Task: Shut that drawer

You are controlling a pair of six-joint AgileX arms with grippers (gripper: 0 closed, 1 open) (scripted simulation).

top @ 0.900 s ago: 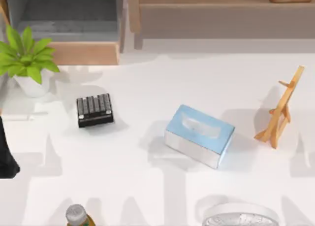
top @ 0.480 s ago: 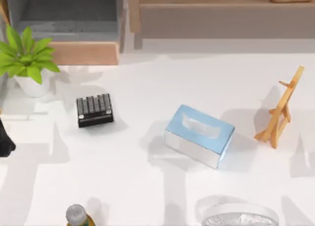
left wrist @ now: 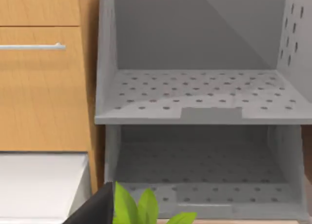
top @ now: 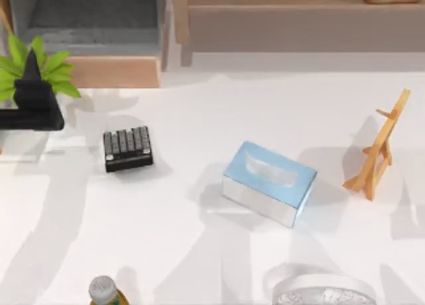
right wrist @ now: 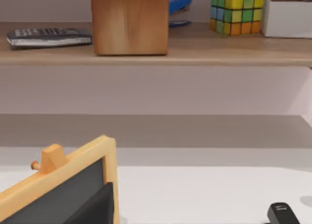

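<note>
Drawer (top: 99,52) at the far left of the table, pulled out toward the viewer: grey inner walls and floor exposed, light tan front panel facing the table's middle. Left wrist view, same drawer (left wrist: 200,185): perforated grey floor and side walls under a perforated grey tray, with a tan cabinet front and a thin metal handle (left wrist: 31,47) beside it.

Left gripper (top: 31,96): dark, above the potted plant (top: 56,69) that stands just in front of the drawer's left end, close to the front panel but apart from it. Whether its fingers are spread or closed cannot be told, and nothing is seen in its grasp. One dark finger (left wrist: 95,209) shows at the edge of the left wrist view, next to green leaves (left wrist: 139,209).

Other items, placed from the drawer: a small black keypad (top: 128,148) nearer the viewer than the front panel; a blue tissue box (top: 269,183) farther out toward the table's middle; a wooden easel (top: 380,145) well apart at the right side; a bottle cap (top: 103,290) and a round white fan (top: 323,290) at the near edge.

Long wooden shelf (top: 299,16) to the right of the drawer. Right wrist view of the shelf: a calculator (right wrist: 48,37), a wooden block (right wrist: 130,22), a coloured cube (right wrist: 237,13) and a white box (right wrist: 287,16). One dark finger (right wrist: 95,209) of the right arm shows before the easel's board (right wrist: 63,185).
</note>
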